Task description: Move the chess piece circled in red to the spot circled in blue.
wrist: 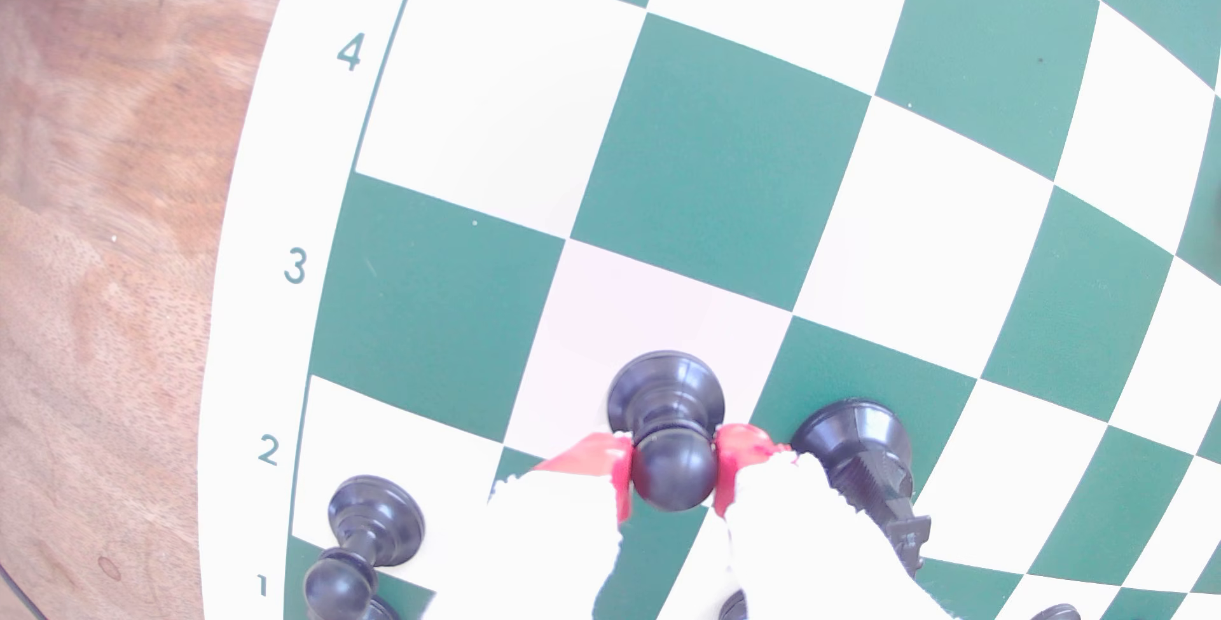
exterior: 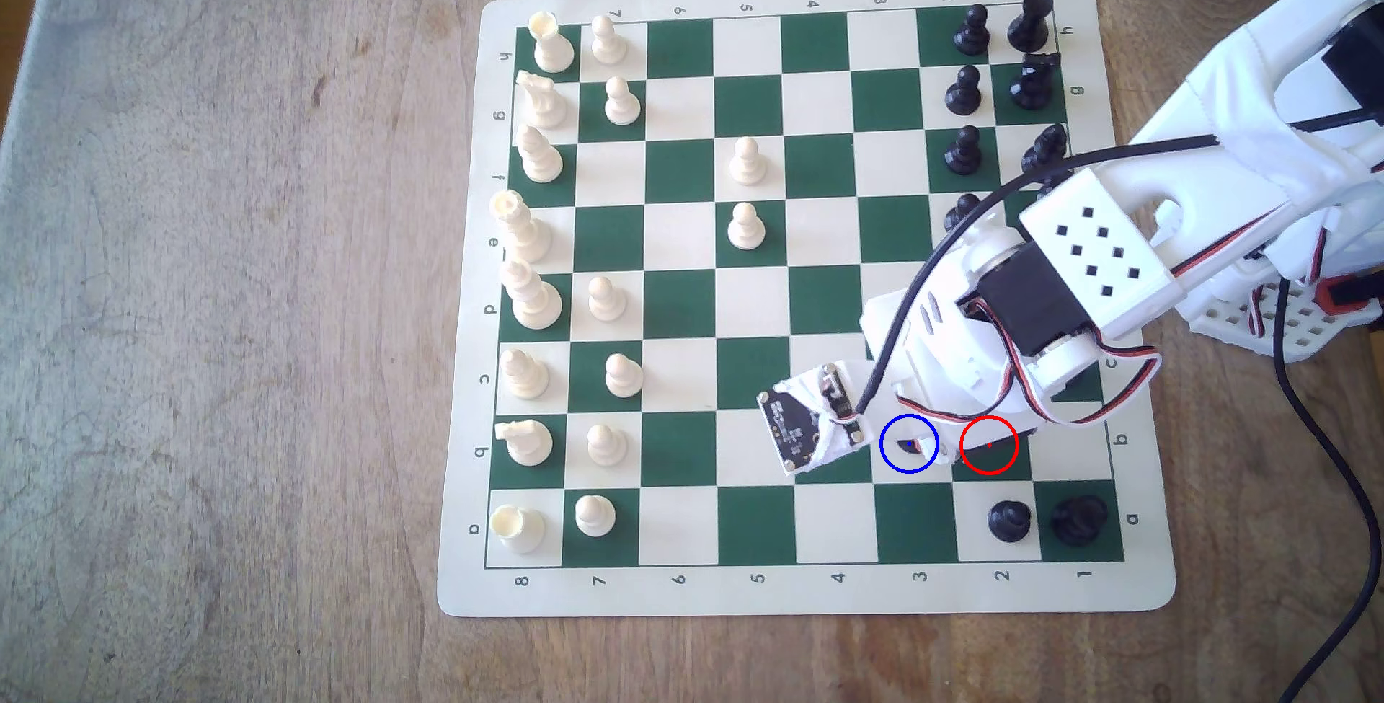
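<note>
the pawn (wrist: 674,468) stands on the cream spot (wrist: 634,323), near the board's (wrist: 462,65) file-b edge, its base seemingly down. the pincer (wrist: 674,471) pinches its ball head between red pads (wrist: 598,455). releasing well likely means spreading slowly and rising straight, clear of the knight (wrist: 859,448) close beside. the arm (exterior: 1093,254) reaches in from the table's (exterior: 225,299) robot-side edge, wrist bent steeply down.

I read green numerals 1 to 8 and letters a to h along the cream roll-up chess mat's (exterior: 809,594) border.
</note>
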